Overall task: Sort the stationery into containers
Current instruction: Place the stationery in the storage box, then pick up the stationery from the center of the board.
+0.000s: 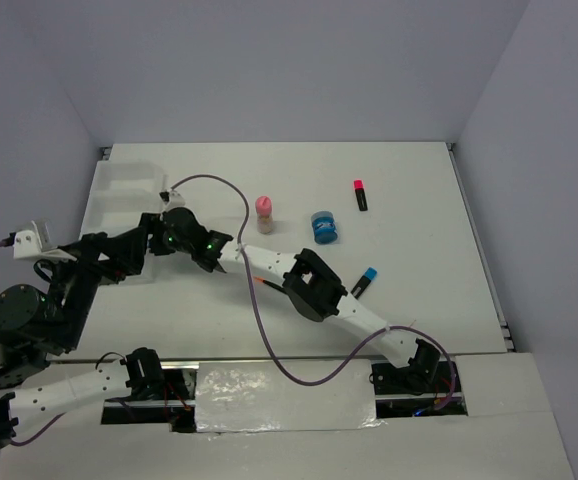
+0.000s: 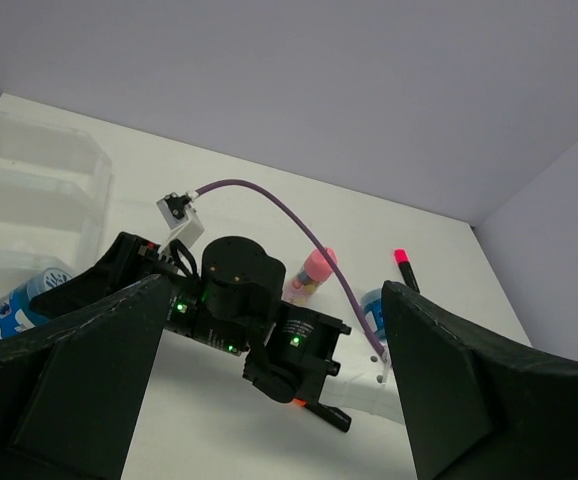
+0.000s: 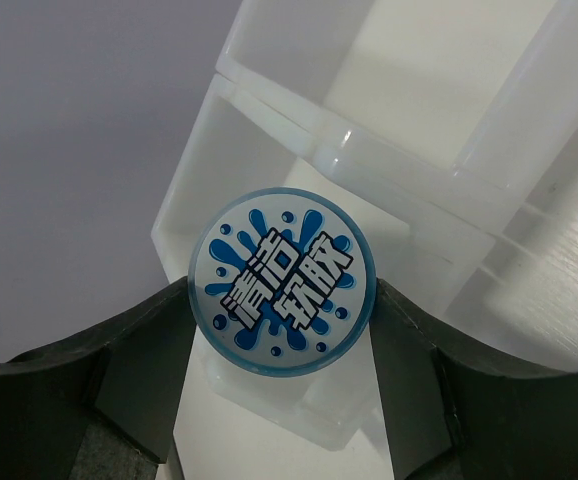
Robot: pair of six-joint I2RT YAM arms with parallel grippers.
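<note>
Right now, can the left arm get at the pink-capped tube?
Probably not directly: the right arm stretches between the open left gripper and the pink-capped tube.

So my arms [image 1: 64, 392] are a black and white mix: chunky black joints [image 1: 314, 285], white links [image 1: 369, 318], tiny green LEDs [image 2: 296, 341], a purple cable [image 2: 237, 182], matte black fingers [image 2: 69, 390].
</note>
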